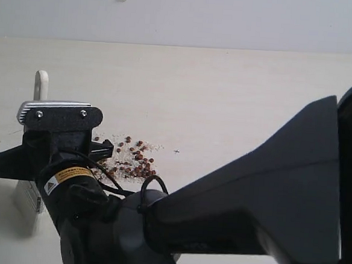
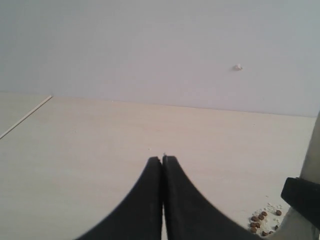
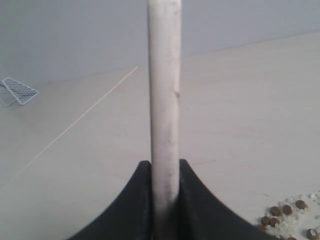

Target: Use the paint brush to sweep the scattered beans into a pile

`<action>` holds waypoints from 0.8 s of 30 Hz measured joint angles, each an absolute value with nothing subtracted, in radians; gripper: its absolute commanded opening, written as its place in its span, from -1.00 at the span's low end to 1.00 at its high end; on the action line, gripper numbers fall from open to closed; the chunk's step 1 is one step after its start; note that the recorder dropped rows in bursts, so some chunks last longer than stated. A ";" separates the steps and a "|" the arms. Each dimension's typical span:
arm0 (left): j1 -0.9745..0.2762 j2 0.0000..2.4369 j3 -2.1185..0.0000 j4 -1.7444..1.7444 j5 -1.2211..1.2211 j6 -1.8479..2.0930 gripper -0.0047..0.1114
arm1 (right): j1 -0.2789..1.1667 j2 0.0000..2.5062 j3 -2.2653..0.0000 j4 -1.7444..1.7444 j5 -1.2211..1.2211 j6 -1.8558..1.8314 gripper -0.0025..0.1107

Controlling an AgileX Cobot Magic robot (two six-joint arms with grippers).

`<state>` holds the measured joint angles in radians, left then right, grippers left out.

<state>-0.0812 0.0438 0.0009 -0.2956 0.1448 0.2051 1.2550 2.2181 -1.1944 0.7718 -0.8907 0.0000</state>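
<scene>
The left pincer (image 2: 162,159) sits furthest left, its two black fingers pressed together with nothing between them. It is aimed roughly level across the bare counter (image 1: 257,95) toward the pale wall (image 1: 232,18). Its own camera catches only a few of the beans, at the edge of its view.

Just to its right stands the paint brush (image 1: 41,85). It is upright, with the holed end of its pale wooden handle on top and its broad head down at the counter, to the left of the beans. Whether the bristles press on the surface cannot be told. The right pincer (image 3: 165,167) is pinching the handle partway along, one dark finger on each side and both touching the wood. In the exterior view its black body, topped by a silver plate (image 1: 51,107), crosses in front of the handle and hides the middle of it.

The beans (image 1: 135,159) lie just to the right of that pincer. They form a loose reddish-brown patch on the counter, mingled with finer white grains (image 1: 154,147) that trail off toward its right side. The patch is spread flat rather than heaped, and it is densest on the side nearer the camera.

The right arm (image 1: 268,193) comes in from the right edge and reaches across the middle to the left half of the scene. Its long dark forearm slants down toward the lower left. The wrist then turns upward to carry the pincer, and a black cable (image 1: 151,187) loops beside the joint
</scene>
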 measured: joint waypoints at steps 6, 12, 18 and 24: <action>-0.081 0.044 0.001 -0.296 0.149 0.205 -0.92 | 1.227 2.218 -1.210 0.799 -0.839 -0.038 -0.96; -0.081 0.044 0.001 -0.296 0.149 0.205 -0.92 | 1.224 2.205 -1.211 0.927 -0.825 -0.182 -0.96; -0.081 0.044 0.001 -0.296 0.149 0.205 -0.92 | 1.213 2.186 -1.211 1.010 -0.820 -0.318 -0.96; -0.081 0.044 0.001 -0.296 0.149 0.205 -0.92 | 1.135 2.162 -1.211 1.069 -0.743 -0.396 -0.96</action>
